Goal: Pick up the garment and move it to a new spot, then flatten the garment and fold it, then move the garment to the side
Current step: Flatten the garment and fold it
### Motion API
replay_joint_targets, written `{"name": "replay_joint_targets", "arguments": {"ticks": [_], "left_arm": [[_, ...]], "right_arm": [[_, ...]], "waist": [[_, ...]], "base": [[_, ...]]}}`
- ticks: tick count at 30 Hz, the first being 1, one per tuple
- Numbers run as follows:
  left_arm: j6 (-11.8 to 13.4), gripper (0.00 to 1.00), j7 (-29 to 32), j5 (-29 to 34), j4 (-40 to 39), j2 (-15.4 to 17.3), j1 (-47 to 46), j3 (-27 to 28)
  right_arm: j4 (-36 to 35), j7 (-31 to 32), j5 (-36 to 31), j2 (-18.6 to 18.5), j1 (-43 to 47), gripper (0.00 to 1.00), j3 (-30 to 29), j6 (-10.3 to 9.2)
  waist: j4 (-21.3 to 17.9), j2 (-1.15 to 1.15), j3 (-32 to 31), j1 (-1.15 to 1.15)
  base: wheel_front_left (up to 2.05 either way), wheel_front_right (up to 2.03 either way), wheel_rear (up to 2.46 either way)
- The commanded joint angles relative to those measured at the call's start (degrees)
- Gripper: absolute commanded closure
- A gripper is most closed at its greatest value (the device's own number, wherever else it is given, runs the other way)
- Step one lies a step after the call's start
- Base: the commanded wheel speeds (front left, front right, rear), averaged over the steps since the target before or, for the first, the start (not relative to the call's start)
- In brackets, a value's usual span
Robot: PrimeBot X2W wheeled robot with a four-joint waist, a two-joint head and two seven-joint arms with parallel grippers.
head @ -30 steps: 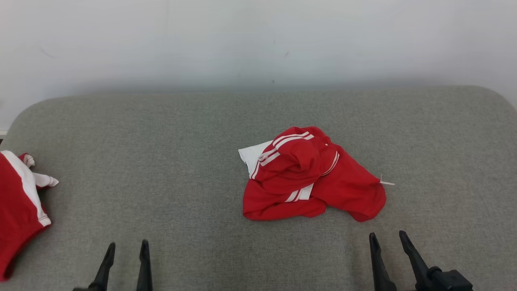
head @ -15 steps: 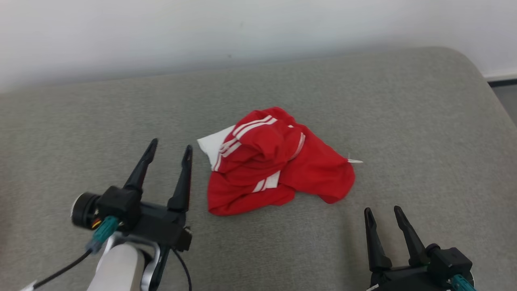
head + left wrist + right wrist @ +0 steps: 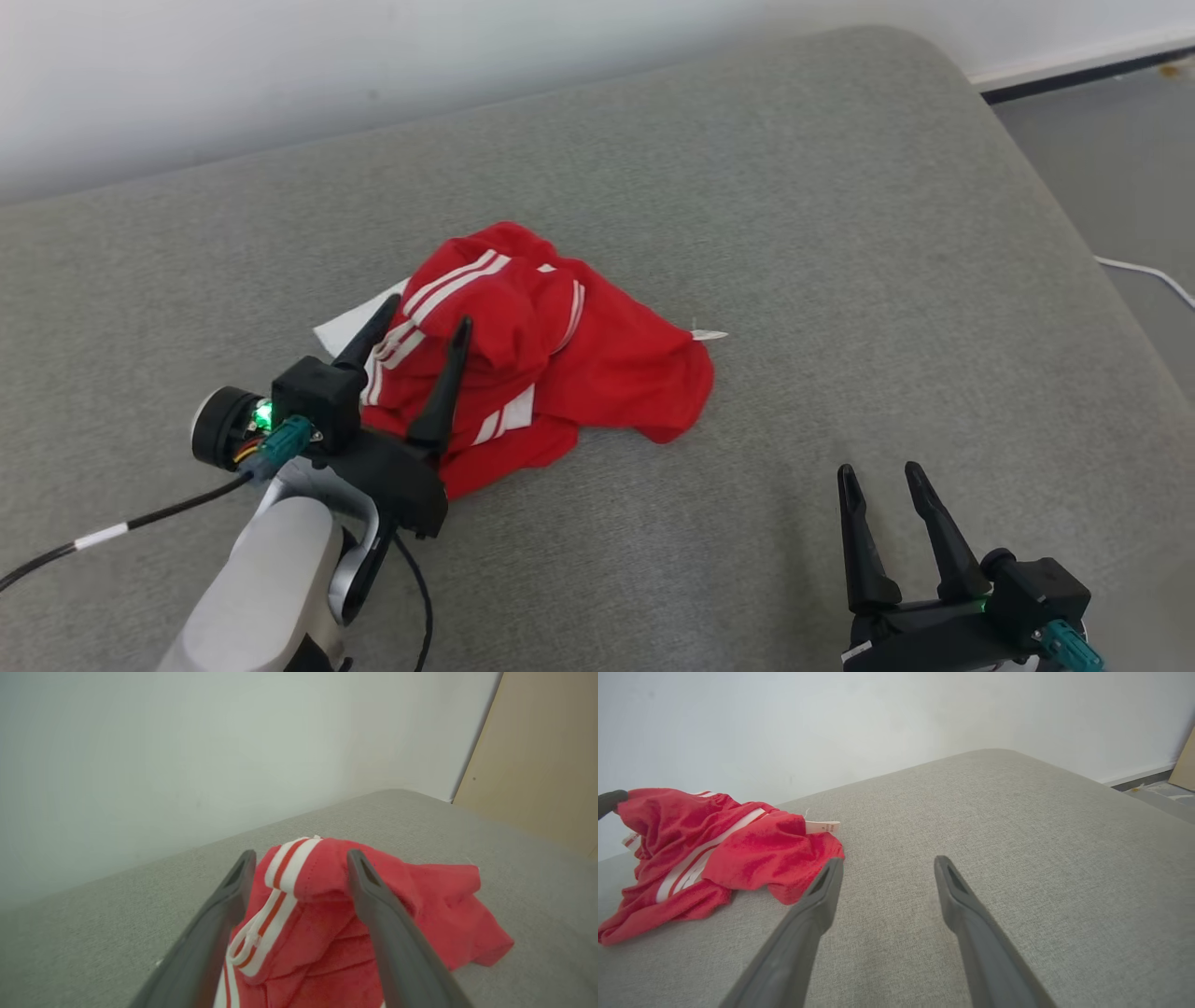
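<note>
The garment, red with white stripes, lies crumpled in a heap about the middle of the grey cushion, a small white tag sticking out at its right edge; the left gripper has reached its near-left side with both fingers spread apart, and in the left wrist view they stand either side of a raised, striped fold; the jaws are released, gripping nothing, and whether the pads touch the cloth I cannot tell; the right gripper hangs over bare cushion at the near right, well apart from the heap, likewise spread and empty; this looks like the very first step, the pick-up, with the grasp lined up but not yet made; the next move probably calls for closing the left fingers on that ridge, deep enough to catch more than one loose layer, then lifting clear before carrying the heap to open cushion, of which there is plenty to the right.
</note>
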Motion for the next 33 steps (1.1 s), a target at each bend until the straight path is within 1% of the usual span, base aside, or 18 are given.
{"name": "replay_joint_targets", "arguments": {"ticks": [1, 3, 4, 5, 6, 7, 10, 13, 17, 19, 20, 26, 29, 33], "left_arm": [[0.1, 0.0, -0.2, -0.7, 1.2, 0.2, -0.6, -0.6], [0.1, 0.0, -0.2, -2.1, 3.8, 0.6, -1.4, -2.0], [0.1, 0.12, -0.2, -2.4, 5.5, 0.8, -1.7, -2.8], [0.1, 0.56, -0.2, -2.8, 6.9, 0.9, -2.3, -3.8], [0.1, 0.82, -0.2, -3.3, 7.5, 0.9, -3.0, -4.4], [0.1, 1.0, -0.2, -3.8, 8.1, 0.8, -3.4, -4.9], [0.1, 1.0, -0.2, -4.5, 7.8, 0.1, -4.0, -6.3], [0.1, 1.0, -0.2, -4.2, 5.1, -0.8, -5.4, -7.0], [0.1, 1.0, -0.2, -3.1, -0.2, -2.3, -5.4, -6.2], [0.1, 1.0, -0.2, -2.4, -3.3, -2.4, -4.0, -5.5], [0.1, 1.0, -0.2, -2.3, -5.9, -2.3, -1.7, -4.4], [0.3, 1.0, -0.2, -0.2, -13.1, 0.5, 8.1, 0.3], [0.5, 1.0, -0.2, 0.2, -16.0, 2.0, 13.8, 2.8], [1.3, 1.0, -0.2, -0.5, -18.7, 2.8, 21.3, 7.1]], "right_arm": [[0.0, 0.0, 0.3, 0.1, -0.3, 0.0, 0.0, -0.13], [0.0, 0.0, 0.4, 0.2, 0.1, 0.0, -0.1, -0.13], [0.0, 0.0, 0.4, 0.2, 0.3, 0.0, 0.0, -0.13], [0.0, 0.0, 0.4, 0.2, 0.5, 0.0, -0.1, -0.13], [0.1, 0.0, 0.4, 0.2, 0.7, 0.0, -0.1, -0.13], [0.1, 0.0, 0.3, 0.2, 0.8, 0.0, -0.1, -0.13], [0.0, 0.0, -0.2, 0.1, 1.1, 0.0, -0.6, -0.13], [-0.1, 0.0, -0.9, 0.2, 1.5, 0.0, -0.9, -0.13], [-0.1, 0.0, -2.0, 0.1, 2.9, 0.0, -1.4, -0.13], [-0.1, 0.0, -2.3, 0.1, 3.5, 0.0, -1.7, -0.13], [-0.1, 0.0, -2.5, 0.2, 4.1, 0.0, -1.8, -0.13], [-0.4, 0.0, -3.0, 0.1, 5.5, 0.0, -1.5, -0.13], [-0.3, 0.0, -3.1, 0.1, 5.9, 0.0, -1.8, -0.13], [-0.3, 0.0, -3.2, 0.1, 5.8, 0.0, -1.7, -0.13]], "waist": [[-1.9, -0.01, 0.7, -0.01], [-2.3, -0.01, 0.5, -0.01], [-2.4, -0.01, 0.4, -0.01], [-2.5, -0.01, 0.3, -0.01], [-2.6, -0.01, 0.1, -0.01], [-2.5, -0.01, 0.0, -0.01], [-1.9, -0.01, -0.6, -0.01], [-0.4, -0.01, -1.7, -0.01], [3.1, -0.01, -3.8, -0.01], [5.2, -0.01, -4.8, -0.01], [7.4, -0.01, -5.8, -0.01], [13.3, -0.01, -7.7, -0.01], [15.8, -0.01, -7.7, -0.01], [17.6, -0.01, -7.2, -0.01]], "base": [[0.0, 0.0, 0.0], [0.0, 0.0, 0.0], [0.0, 0.0, 0.0], [0.0, 0.0, 0.0], [0.0, 0.0, 0.0], [0.0, 0.0, 0.0], [0.0, 0.0, 0.0], [0.0, 0.0, 0.0], [0.0, 0.0, 0.0], [0.0, 0.0, 0.0], [0.0, 0.0, 0.0], [0.0, 0.0, 0.0], [0.0, 0.0, 0.0], [0.0, 0.0, 0.0]]}}
